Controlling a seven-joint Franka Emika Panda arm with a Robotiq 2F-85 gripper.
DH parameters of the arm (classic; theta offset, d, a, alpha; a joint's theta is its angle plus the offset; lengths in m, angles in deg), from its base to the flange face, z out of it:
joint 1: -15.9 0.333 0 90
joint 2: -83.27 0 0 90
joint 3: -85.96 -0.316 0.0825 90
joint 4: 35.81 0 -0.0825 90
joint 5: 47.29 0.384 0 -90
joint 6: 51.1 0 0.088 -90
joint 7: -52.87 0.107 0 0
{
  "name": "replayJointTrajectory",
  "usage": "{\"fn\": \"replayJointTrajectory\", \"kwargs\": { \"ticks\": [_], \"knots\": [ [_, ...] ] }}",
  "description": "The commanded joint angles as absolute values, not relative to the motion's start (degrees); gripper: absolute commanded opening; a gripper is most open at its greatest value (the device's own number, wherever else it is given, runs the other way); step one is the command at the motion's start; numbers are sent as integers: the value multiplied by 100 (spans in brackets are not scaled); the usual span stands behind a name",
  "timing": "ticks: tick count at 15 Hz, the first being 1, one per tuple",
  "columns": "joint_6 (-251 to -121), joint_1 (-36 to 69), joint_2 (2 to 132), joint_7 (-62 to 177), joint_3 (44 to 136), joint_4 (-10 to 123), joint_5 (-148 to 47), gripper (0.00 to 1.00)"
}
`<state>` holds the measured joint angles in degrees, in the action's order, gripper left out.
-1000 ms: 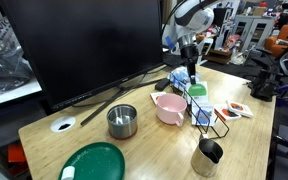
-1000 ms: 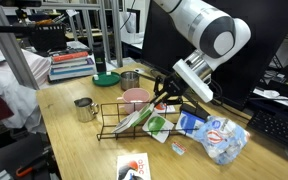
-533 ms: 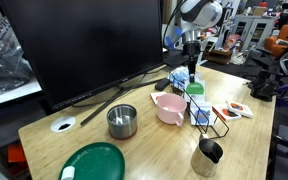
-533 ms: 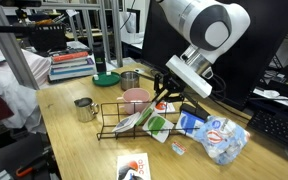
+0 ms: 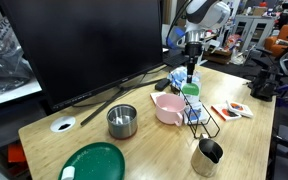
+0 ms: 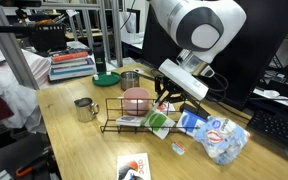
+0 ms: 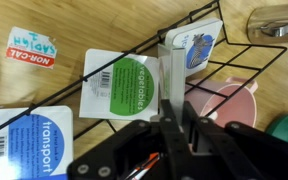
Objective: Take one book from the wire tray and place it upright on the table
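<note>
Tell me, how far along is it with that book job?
Nothing is finished yet. The gripper seems pinched on the top edge of one book, inside the wire tray. Left: lift it out and stand it upright on the table.

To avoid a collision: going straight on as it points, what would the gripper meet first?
Probably the thin pale upright book edge framed by the gripper, in the black wire tray; depth is unclear.

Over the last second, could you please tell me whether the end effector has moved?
Yes. In an exterior view the end effector has shifted slightly to the right, away from the monitor and the pink bowl, which stayed put.
</note>
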<state>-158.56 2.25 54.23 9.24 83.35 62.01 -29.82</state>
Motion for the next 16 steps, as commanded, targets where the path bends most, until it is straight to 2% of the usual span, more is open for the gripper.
{"fn": "replayJointTrajectory", "kwargs": {
  "ticks": [1, 16],
  "knots": [
    [-16457, 261, 5782, 993, 8364, 6731, -2777, 4],
    [-17290, 287, 6171, 1228, 8352, 7352, -2546, 4]
  ]
}}
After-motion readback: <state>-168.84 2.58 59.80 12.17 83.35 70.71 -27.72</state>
